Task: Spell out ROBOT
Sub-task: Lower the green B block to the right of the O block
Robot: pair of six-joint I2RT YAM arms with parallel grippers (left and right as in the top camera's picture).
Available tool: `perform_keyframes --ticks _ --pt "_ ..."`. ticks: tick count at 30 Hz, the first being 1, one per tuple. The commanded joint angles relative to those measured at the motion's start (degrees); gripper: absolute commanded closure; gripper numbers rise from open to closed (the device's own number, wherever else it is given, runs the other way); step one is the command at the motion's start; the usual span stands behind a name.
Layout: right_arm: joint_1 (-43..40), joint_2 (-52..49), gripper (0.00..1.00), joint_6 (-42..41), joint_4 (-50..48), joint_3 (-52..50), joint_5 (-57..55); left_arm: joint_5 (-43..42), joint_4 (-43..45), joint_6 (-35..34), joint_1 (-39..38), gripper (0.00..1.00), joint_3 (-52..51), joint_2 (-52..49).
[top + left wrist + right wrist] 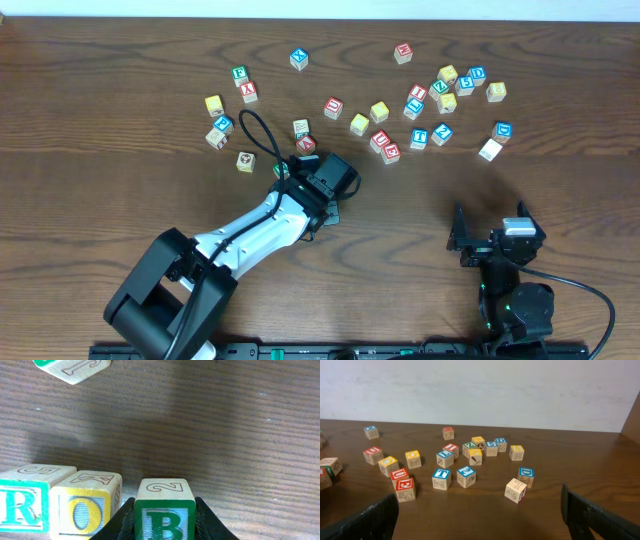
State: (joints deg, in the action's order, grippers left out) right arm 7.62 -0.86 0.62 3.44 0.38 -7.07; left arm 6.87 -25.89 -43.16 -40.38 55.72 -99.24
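Observation:
In the left wrist view a green R cube (20, 507) and a yellow O cube (85, 507) stand side by side on the wood. Right of them, a small gap away, my left gripper (165, 527) is shut on the green B cube (165, 510), one black finger on each side. Whether the B cube rests on the table is hidden. From overhead the left gripper (322, 195) covers this row. The blue T cube lies among the scattered cubes. My right gripper (490, 238) stands open and empty at the front right, its fingers (370, 517) wide apart.
Several loose letter cubes lie across the back of the table, a cluster (440, 100) at the right and a smaller group (230, 100) at the left. A green-edged cube (75, 367) lies just beyond the row. A pale cube (515, 490) sits nearest the right gripper.

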Motion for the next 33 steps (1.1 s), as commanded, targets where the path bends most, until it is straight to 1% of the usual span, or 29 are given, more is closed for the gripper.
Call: perform_keyframes --ticks 1,8,13,33 --pt "-0.5 0.0 0.01 -0.6 0.2 -0.1 0.1 -0.4 -1.1 1.4 0.1 0.92 -0.7 -0.1" --pt "-0.5 0.0 0.01 -0.6 0.2 -0.1 0.1 -0.4 -1.3 6.1 0.1 0.93 -0.7 -0.1" --pt "-0.5 0.0 0.01 -0.6 0.2 -0.1 0.1 -0.4 -1.1 7.5 0.1 0.92 -0.7 -0.1" --pt "-0.5 0.0 0.01 -0.6 0.2 -0.1 0.2 -0.2 -0.1 8.2 0.1 0.91 -0.7 -0.1"
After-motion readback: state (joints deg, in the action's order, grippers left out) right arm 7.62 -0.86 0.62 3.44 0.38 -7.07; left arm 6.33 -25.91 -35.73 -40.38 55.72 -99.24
